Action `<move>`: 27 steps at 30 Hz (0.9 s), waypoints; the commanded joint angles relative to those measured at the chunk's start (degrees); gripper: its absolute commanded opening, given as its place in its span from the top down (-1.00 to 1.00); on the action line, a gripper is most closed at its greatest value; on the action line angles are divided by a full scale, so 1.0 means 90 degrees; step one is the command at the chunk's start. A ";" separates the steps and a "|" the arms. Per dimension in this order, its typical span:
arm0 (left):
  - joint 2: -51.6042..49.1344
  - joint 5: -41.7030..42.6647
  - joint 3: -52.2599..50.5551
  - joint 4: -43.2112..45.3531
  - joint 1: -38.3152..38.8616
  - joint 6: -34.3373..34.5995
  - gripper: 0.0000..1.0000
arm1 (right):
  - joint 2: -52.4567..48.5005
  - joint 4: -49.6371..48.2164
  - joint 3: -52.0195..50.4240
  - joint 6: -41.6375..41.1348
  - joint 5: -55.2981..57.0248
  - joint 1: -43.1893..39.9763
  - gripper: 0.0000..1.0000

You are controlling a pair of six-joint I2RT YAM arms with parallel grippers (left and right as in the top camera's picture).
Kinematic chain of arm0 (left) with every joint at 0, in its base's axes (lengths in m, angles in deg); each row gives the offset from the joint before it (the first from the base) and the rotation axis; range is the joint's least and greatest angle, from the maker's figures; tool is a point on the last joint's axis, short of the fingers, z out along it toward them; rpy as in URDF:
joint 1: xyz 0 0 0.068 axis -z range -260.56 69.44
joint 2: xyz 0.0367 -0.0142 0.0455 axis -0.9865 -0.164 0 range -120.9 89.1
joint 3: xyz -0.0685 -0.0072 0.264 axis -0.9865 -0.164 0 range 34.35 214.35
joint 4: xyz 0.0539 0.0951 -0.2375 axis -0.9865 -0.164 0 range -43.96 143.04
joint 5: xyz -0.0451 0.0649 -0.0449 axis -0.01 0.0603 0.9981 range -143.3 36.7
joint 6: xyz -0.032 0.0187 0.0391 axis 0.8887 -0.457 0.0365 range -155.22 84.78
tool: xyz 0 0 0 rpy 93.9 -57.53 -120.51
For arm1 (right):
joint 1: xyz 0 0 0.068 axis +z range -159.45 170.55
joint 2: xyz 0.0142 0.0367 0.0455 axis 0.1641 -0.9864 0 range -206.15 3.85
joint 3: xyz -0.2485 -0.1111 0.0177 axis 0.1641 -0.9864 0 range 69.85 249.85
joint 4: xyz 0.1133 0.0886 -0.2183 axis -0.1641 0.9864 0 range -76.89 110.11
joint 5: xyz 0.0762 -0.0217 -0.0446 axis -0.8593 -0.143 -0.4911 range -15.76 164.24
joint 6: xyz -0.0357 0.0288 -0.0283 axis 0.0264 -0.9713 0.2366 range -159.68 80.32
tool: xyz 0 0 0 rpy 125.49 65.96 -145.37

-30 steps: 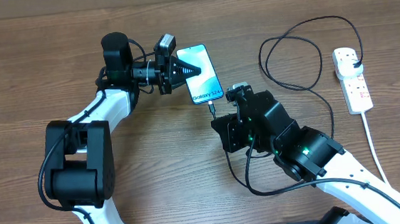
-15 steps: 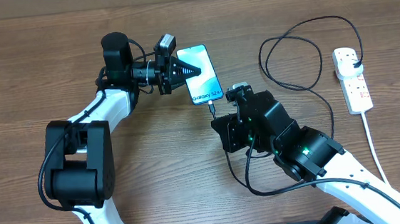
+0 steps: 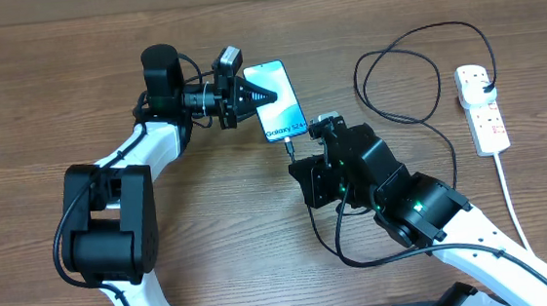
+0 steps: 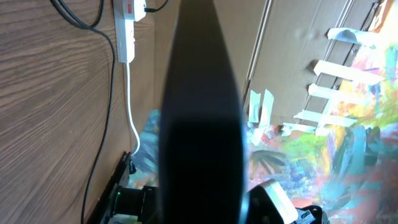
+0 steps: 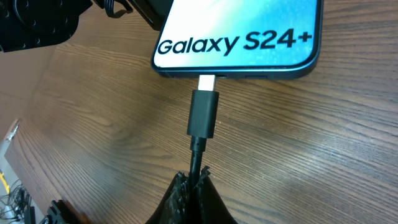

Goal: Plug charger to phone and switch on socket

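Presently the charger (image 5: 204, 115) is being gripped by its cable in the closed right gripper (image 5: 198, 183), its connector being pointed along the long axis of the phone (image 5: 236, 31), which is held up by the left gripper straight ahead on the far side, its port touching the tip.

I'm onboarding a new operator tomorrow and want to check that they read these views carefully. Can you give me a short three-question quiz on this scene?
1. True or false: the charger connector is pushed fully into the phone.
2. Which gripper pinches the charger cable? A) left gripper B) right gripper C) neither
3. Fill in: the charger plug sits in the white ____.

Key:
1. False. Bare metal of its tip shows at the port.
2. B
3. socket
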 commanded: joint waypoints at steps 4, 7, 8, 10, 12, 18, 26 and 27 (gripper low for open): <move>0.0017 0.0425 0.0189 0.0056 0.0041 -0.0151 0.92 | 0.0036 -0.0061 0.0034 0.0024 0.0015 0.0041 0.92; 0.0017 0.0425 0.0189 0.0056 0.0027 -0.0151 0.92 | 0.0036 -0.0015 0.0034 0.0024 0.0015 0.0041 0.92; 0.0017 0.0425 0.0189 0.0056 0.0024 -0.0151 0.92 | 0.0036 0.0002 0.0034 0.0024 0.0015 0.0041 0.92; 0.0017 0.0425 0.0189 0.0056 0.0024 -0.0143 0.92 | 0.0036 0.0032 0.0034 0.0024 0.0015 0.0041 0.92; 0.0017 0.0427 0.0189 0.0056 0.0012 -0.0051 0.92 | 0.0036 0.0083 0.0034 0.0022 0.0015 0.0041 0.92; 0.0017 0.0427 0.0189 0.0056 -0.0012 -0.0068 0.92 | 0.0036 0.0075 0.0034 0.0024 0.0015 0.0041 0.92; 0.0017 0.0427 0.0189 0.0056 -0.0015 -0.0998 0.92 | 0.0039 0.0129 0.0034 0.0024 0.0012 0.0041 0.92; 0.0017 0.0427 0.0189 0.0056 -0.0015 -0.1018 0.92 | 0.0039 0.0158 0.0034 0.0024 0.0012 0.0041 0.92</move>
